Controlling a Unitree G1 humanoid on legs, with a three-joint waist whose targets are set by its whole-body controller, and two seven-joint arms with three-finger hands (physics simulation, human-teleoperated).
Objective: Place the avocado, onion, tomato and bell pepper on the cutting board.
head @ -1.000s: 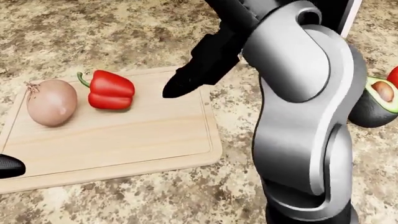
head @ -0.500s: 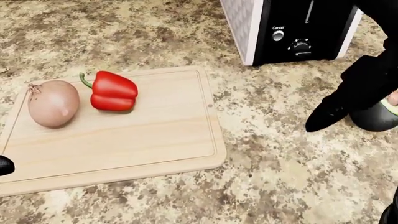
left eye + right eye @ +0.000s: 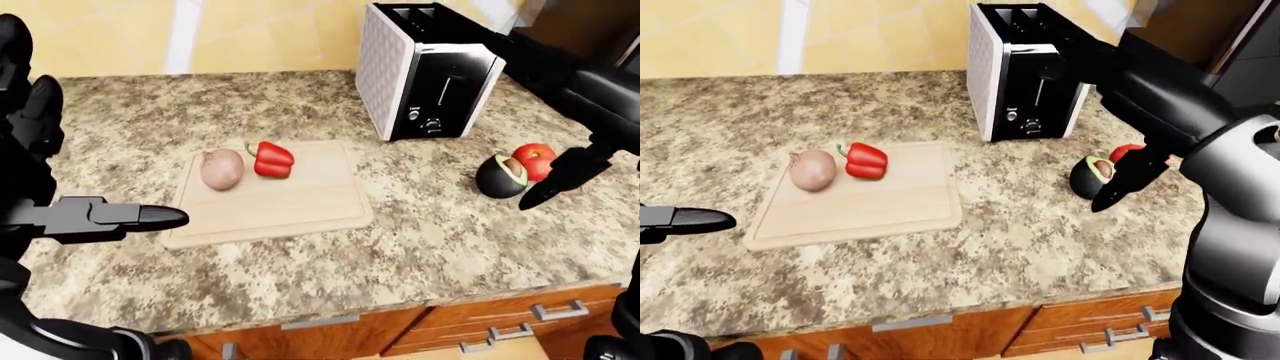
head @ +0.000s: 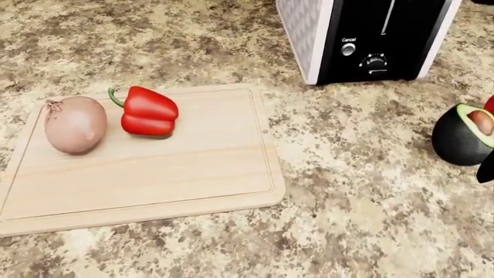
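Right hand: the right hand [image 3: 560,180] hangs just beside the avocado [image 3: 500,176], at its right in the left-eye view, dark fingers pointing down toward the counter; nothing is in its grasp, though how far the fingers spread cannot be told.
Avocado: a cut half, pit showing, on the granite counter [image 3: 430,240], well apart from the cutting board [image 3: 290,206].
Tomato: the tomato [image 3: 536,160] sits touching the avocado's far side, near the toaster [image 3: 425,71].
Board: the onion [image 4: 76,124] and bell pepper [image 4: 148,111] lie side by side on its upper left.
Left hand: the left hand [image 3: 135,217] points one finger level at the board's left edge, holding nothing.
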